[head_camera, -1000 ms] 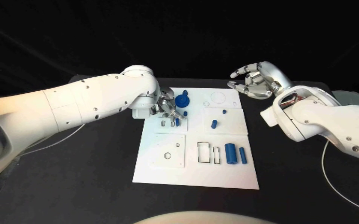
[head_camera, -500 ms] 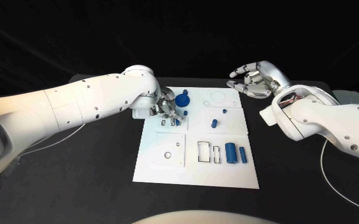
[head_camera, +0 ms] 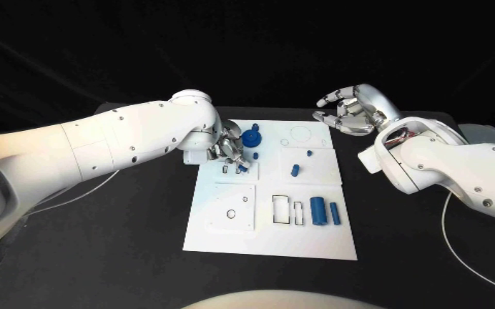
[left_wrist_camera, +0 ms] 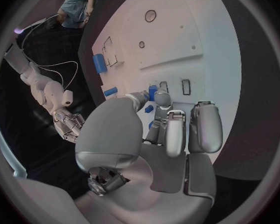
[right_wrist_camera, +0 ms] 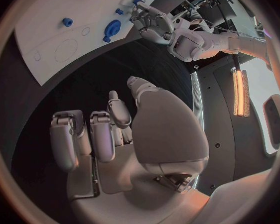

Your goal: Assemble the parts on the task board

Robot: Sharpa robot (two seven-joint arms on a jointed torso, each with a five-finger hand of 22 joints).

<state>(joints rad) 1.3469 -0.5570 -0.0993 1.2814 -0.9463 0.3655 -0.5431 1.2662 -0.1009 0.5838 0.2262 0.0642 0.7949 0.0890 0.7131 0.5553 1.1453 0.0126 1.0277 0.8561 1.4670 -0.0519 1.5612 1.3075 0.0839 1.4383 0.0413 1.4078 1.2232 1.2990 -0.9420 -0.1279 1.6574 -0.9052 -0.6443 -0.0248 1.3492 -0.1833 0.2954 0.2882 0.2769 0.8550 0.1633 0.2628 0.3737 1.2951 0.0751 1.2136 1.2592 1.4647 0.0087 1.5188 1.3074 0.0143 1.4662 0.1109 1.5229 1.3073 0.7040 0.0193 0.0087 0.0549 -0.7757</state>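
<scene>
At the near end of the task board (head_camera: pixel 270 241), toward five o'clock, two blue cylinders (head_camera: pixel 325 211) lie side by side beside rectangular outlines; farther in, a small blue peg (head_camera: pixel 295 171) lies right of centre; at ten o'clock the left hand (head_camera: pixel 229 145) pinches a small blue part (left_wrist_camera: pixel 152 92) down over the board; beyond the far right corner, the right hand (head_camera: pixel 353 111) hovers, fingers loosely curled, holding nothing.

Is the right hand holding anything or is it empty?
Empty. The right hand hovers beside the board's far right corner, fingers curled and apart, nothing between them in its wrist view.
</scene>
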